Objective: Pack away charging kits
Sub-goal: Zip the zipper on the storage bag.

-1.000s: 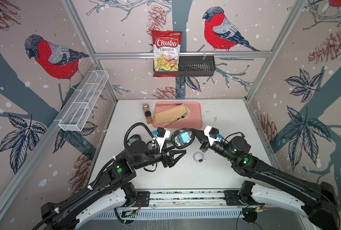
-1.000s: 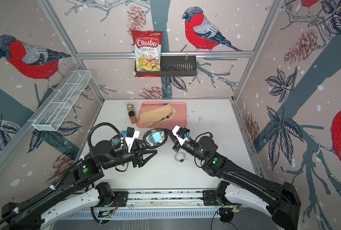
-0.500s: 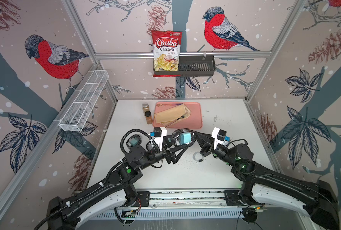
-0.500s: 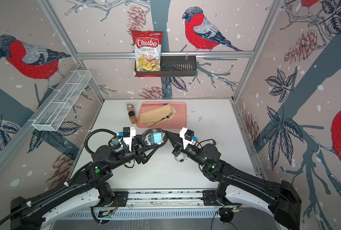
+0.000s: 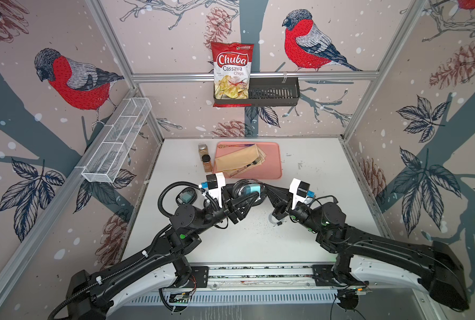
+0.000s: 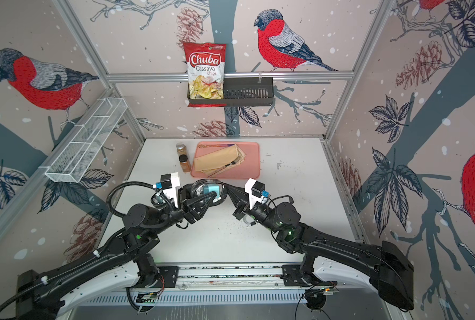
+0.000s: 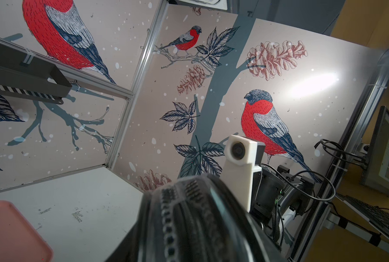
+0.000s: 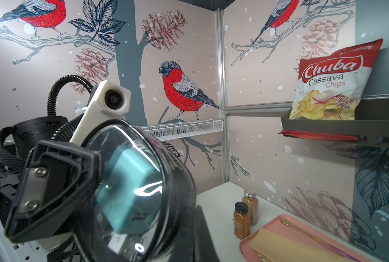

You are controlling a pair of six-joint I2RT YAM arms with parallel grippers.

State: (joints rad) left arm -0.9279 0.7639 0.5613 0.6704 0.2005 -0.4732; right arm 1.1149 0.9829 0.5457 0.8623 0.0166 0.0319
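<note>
A black oval case [image 5: 248, 190] with a clear lid hangs above the table's middle, a teal plug adapter [image 8: 130, 188] showing through the lid. My right gripper [image 5: 268, 191] is shut on its right edge. My left gripper [image 5: 246, 198] is closing on it from the left, one finger [image 8: 52, 192] flat against the lid; the case's zipper rim [image 7: 184, 213] fills the space between the left jaws. Another case [image 5: 186, 197] holding a teal adapter lies on the table beside the left wrist. A coiled white cable [image 5: 272, 220] lies under the right wrist.
A pink tray [image 5: 273, 166] with tan napkins and a fork sits at the back, two brown spice jars [image 5: 205, 159] to its left. A chips bag [image 5: 232, 72] stands in a black wall basket [image 5: 275, 92]. A white wire shelf [image 5: 117, 144] juts from the left wall.
My left gripper, wide open a second ago, has moved up to the case and is closing its fingers on it. The right gripper has kept its hold and the case has barely shifted.
</note>
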